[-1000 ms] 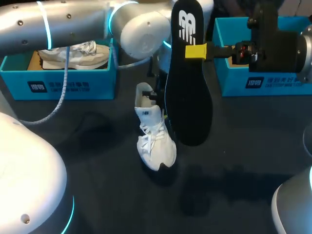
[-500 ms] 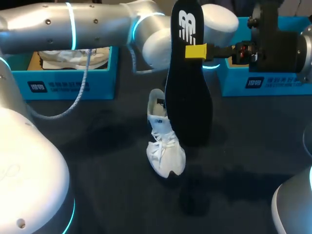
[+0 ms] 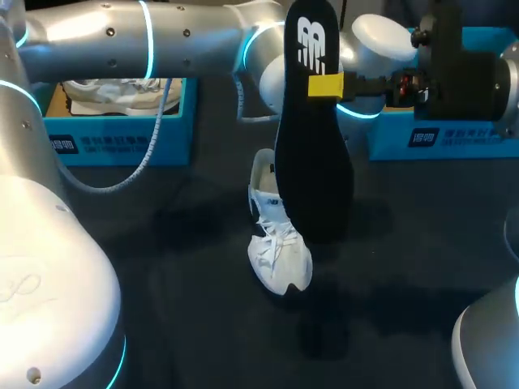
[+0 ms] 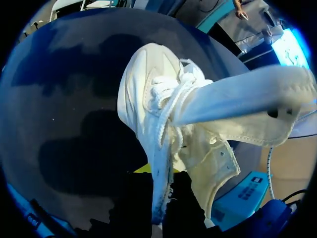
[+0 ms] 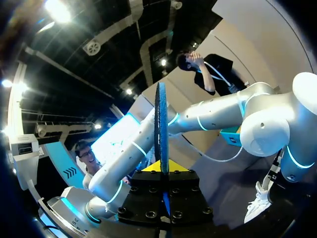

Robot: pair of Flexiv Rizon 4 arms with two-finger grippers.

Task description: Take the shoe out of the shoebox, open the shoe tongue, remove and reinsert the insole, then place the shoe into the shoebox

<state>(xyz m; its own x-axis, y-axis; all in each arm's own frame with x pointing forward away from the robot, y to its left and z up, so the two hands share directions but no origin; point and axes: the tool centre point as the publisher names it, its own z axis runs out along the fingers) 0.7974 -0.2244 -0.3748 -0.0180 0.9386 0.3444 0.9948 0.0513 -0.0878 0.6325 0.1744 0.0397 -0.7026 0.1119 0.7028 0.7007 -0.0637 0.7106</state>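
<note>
A black insole (image 3: 312, 162) stands on end above the table's middle, and my right gripper (image 3: 326, 85) is shut on its upper part from the right. In the right wrist view the insole (image 5: 161, 119) shows edge-on between the yellow tips of the right gripper (image 5: 161, 167). Just left of the insole and partly behind it, a white shoe (image 3: 278, 243) hangs toe-down near the table. My left gripper (image 4: 158, 181) is shut on the shoe's collar, the shoe (image 4: 158, 99) hanging ahead of it with its tongue pulled out. The insole hides this gripper in the head view.
A blue shoebox (image 3: 122, 138) at the back left holds another white shoe (image 3: 122, 93). A second blue shoebox (image 3: 442, 138) stands at the back right behind my right arm. My left arm (image 3: 162, 36) spans the back of the dark table (image 3: 162, 275).
My left arm has swung to the right, carrying the white shoe rightward and slightly nearer, closer under the insole. The right gripper and the insole have stayed in place.
</note>
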